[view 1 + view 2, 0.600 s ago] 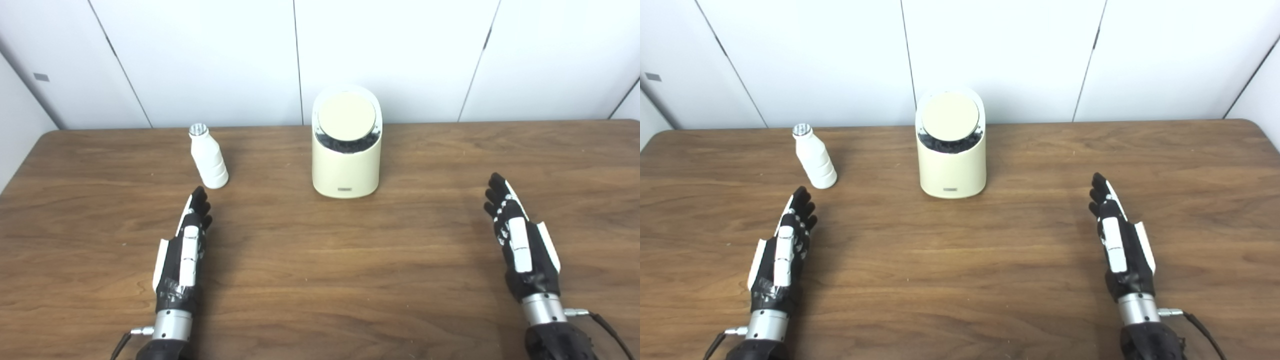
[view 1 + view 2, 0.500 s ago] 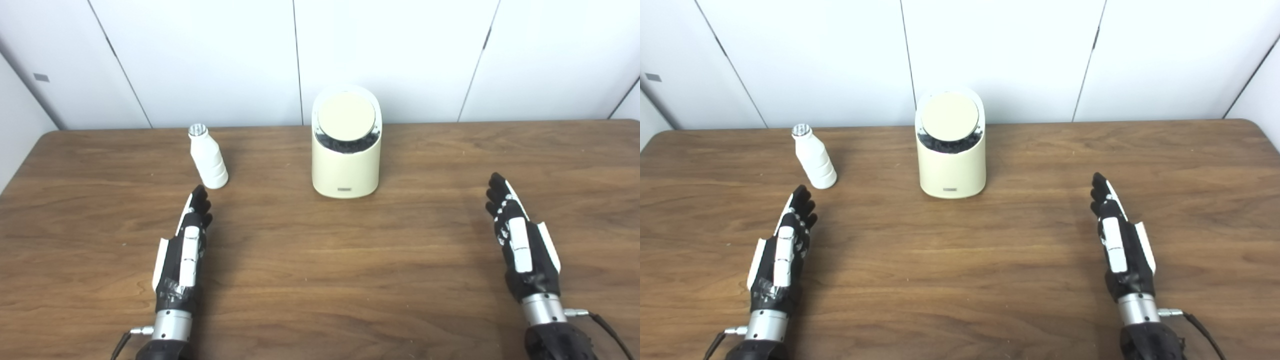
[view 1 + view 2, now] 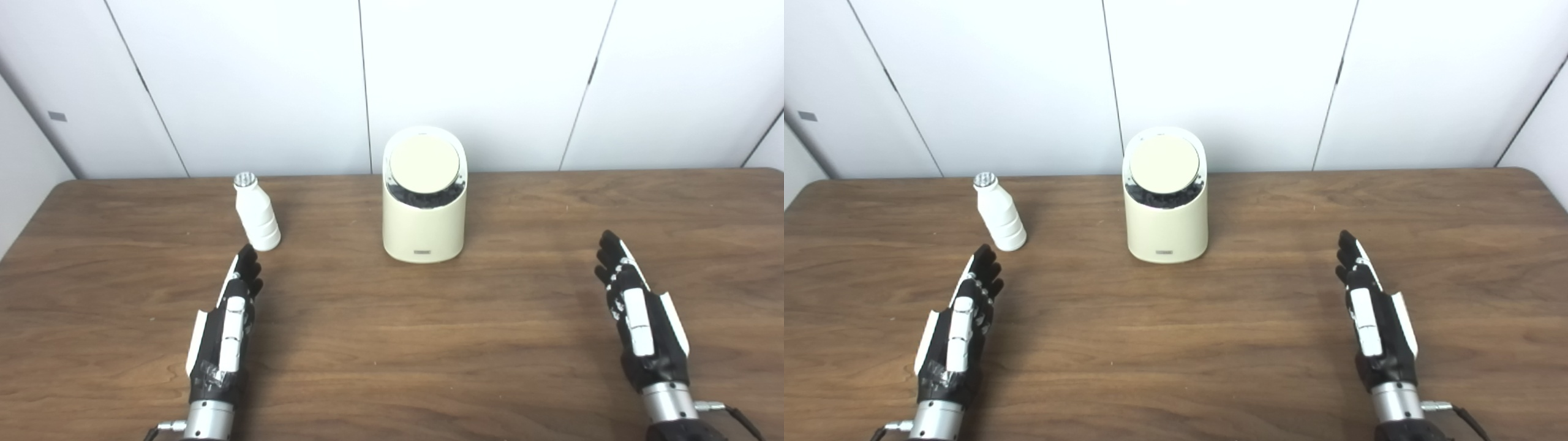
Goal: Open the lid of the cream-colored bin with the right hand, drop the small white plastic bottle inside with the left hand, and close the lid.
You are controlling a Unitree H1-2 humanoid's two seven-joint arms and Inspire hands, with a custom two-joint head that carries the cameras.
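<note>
Everything in the picture is sitting lower than half a second ago, table edge, bin and bottle together, so it is the head camera that is tilting; the things themselves are not changing place against each other.

On the wooden table (image 3: 392, 343), the cream-colored bin (image 3: 423, 229) is standing upright near the far edge, at about 12 o'clock from the table's middle. Its round lid (image 3: 424, 162) is lying closed on the slanted top, and a dark lining is showing just under the lid's lower edge. The small white plastic bottle (image 3: 258, 213) is standing at about 10 o'clock from the middle, to the left of the bin and well apart from it, with its silvery cap upward and its body looking a little tilted.

Left hand (image 3: 225, 327) is reaching forward with the fingers stretched out, holding nothing; its fingertips (image 3: 248, 256) are pointing toward 12 o'clock and are coming just beside the bottle's base, at its 6 o'clock, but I cannot tell if they are touching.

Right hand (image 3: 637, 315) is lying at about 4 o'clock from the bin, well apart from it, also with stretched fingers and holding nothing.
</note>
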